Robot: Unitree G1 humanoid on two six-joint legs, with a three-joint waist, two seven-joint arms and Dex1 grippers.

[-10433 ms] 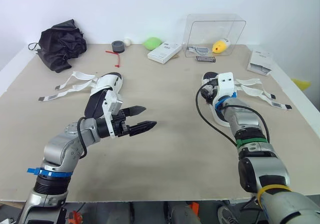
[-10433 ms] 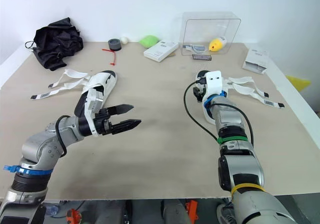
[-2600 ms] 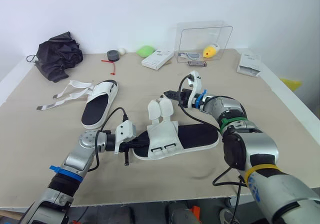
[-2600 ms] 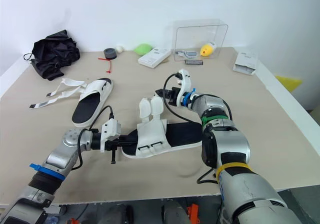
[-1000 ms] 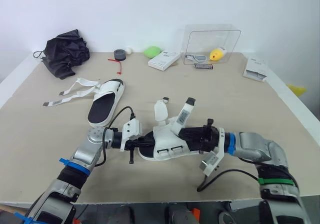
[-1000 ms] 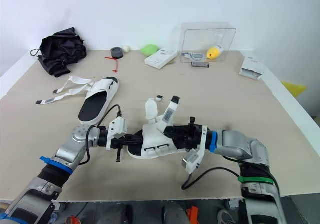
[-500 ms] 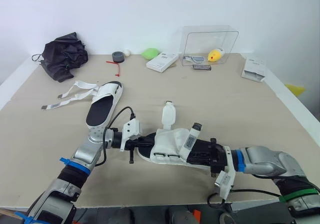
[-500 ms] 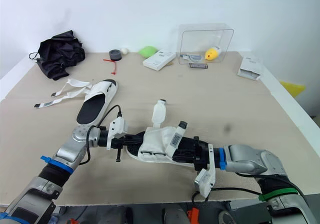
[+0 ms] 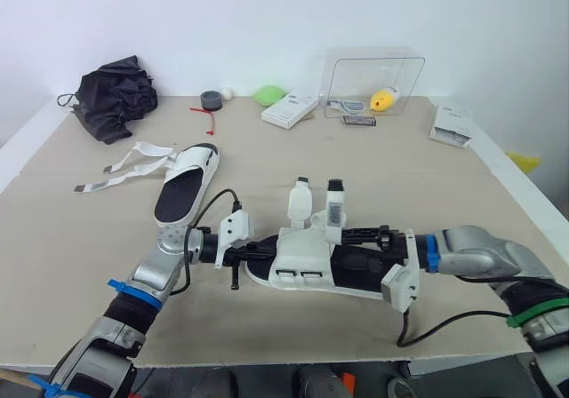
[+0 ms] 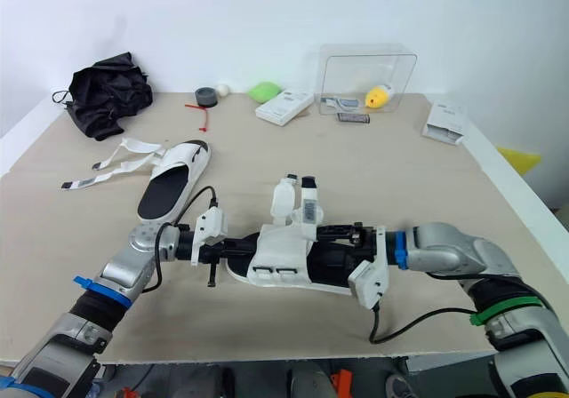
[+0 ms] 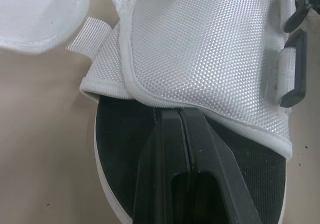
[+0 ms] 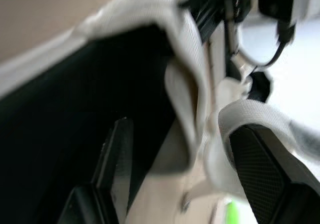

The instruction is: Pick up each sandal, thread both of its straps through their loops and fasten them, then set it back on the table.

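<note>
A white sandal with a black footbed (image 9: 302, 263) lies in the middle of the table, its two straps (image 9: 300, 204) standing upright and loose. My left gripper (image 9: 265, 250) is shut, and its joined fingers (image 11: 181, 134) rest on the footbed with the tips tucked under the mesh upper. From the heel side, my right gripper (image 9: 352, 247) is open; its fingers (image 12: 117, 149) stand apart on either side of the upper's edge. A second white sandal (image 9: 182, 187) lies at the left with its straps (image 9: 133, 158) spread flat on the table.
Along the back edge are a black cloth bundle (image 9: 111, 96), a tape roll (image 9: 211, 99), a red tie (image 9: 209, 115), a green object (image 9: 269, 93), a white box (image 9: 292, 109) and a clear case (image 9: 373, 71) holding a yellow item. A small open white box lies at the far right.
My right gripper has moved to the middle sandal, and a strap lies against one of its fingers. That strap now stands upright beside the other one. The left gripper has moved down and shut.
</note>
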